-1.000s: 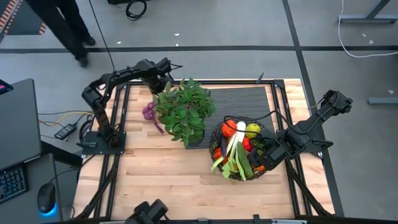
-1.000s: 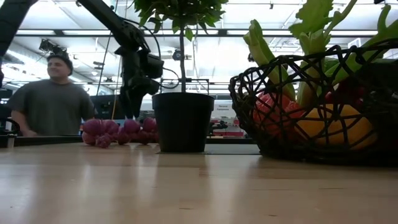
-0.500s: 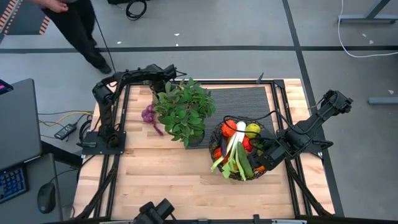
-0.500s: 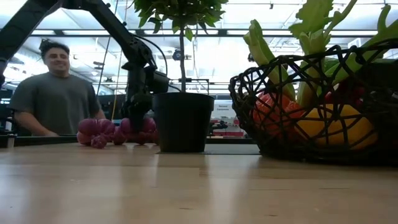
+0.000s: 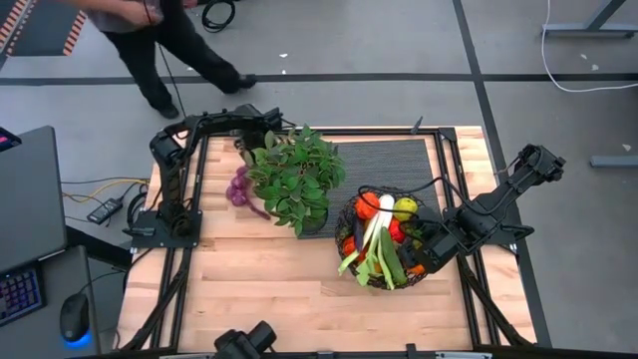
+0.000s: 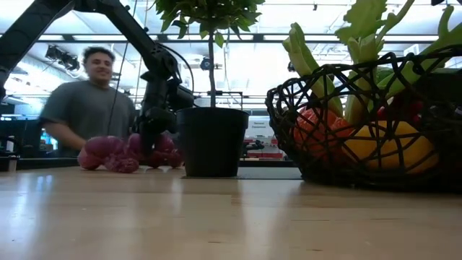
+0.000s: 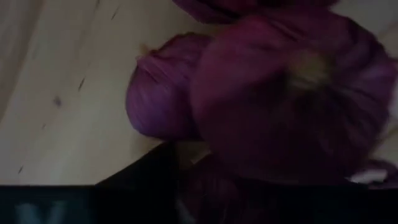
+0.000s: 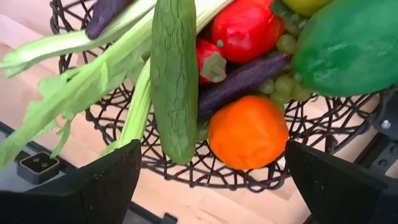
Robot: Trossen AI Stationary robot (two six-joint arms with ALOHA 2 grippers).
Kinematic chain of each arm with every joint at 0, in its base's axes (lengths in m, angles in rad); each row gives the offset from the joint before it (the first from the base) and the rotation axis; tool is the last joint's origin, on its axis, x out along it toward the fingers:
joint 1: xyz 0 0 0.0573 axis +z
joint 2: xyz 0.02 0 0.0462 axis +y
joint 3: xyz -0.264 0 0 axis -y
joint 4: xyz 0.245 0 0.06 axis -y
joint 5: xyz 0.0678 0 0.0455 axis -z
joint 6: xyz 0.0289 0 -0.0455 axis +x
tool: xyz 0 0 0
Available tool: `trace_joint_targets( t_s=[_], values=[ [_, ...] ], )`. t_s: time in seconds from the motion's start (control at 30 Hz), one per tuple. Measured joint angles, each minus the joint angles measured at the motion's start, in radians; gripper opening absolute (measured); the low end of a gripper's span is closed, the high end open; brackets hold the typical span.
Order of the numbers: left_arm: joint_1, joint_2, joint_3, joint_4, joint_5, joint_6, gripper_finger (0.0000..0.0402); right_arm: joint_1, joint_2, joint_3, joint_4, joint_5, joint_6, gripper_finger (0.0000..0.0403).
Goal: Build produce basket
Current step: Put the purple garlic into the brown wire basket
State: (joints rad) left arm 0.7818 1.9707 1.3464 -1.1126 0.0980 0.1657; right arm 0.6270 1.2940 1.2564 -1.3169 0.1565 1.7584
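A bunch of purple onions [image 5: 237,186] lies on the wooden table left of the potted plant; it also shows in the low view [image 6: 115,150] and fills the left wrist view [image 7: 286,93]. My left gripper [image 5: 249,145] stands low right over the bunch [image 6: 154,130]. The dark wire basket [image 5: 351,217] sits at the right and holds a leek [image 5: 374,249], orange tomatoes [image 5: 367,206], a cucumber [image 8: 174,81] and other produce. My right gripper [image 5: 431,247] is open beside the basket's right rim [image 8: 186,171].
The leafy potted plant [image 5: 294,178] stands between the onions and the basket, its black pot [image 6: 211,141] close to my left gripper. A black ribbed mat [image 5: 389,160] lies at the far side. A person [image 6: 90,101] moves beyond the table's far edge.
My left gripper has come down onto the purple onions. The bunch's left part has slid a little toward the table's left edge. The person behind the table has walked along its far side.
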Motion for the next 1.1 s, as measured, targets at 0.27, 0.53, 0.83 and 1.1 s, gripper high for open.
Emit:
trace_joint_targets(
  t_s=[0.27, 0.53, 0.83, 1.1],
  values=[
    [0.021, -0.093, 0.0, -0.021, -0.047, -0.038, 0.0137, 0.0, 0.0, 0.0, -0.01, 0.017, -0.025, 0.0398],
    [0.078, -0.264, 0.017, -0.054, -0.102, -0.118, 0.0183, -0.001, -0.002, 0.0, 0.004, 0.065, -0.025, 0.0398],
    [0.109, -0.446, 0.121, -0.07, -0.103, -0.267, 0.016, -0.062, -0.023, 0.0, 0.115, 0.202, -0.075, 0.0398],
    [0.069, -0.541, 0.314, -0.109, -0.102, -0.339, 0.0156, -0.162, -0.057, 0.0, 0.145, 0.241, -0.191, 0.0398]
  ],
)
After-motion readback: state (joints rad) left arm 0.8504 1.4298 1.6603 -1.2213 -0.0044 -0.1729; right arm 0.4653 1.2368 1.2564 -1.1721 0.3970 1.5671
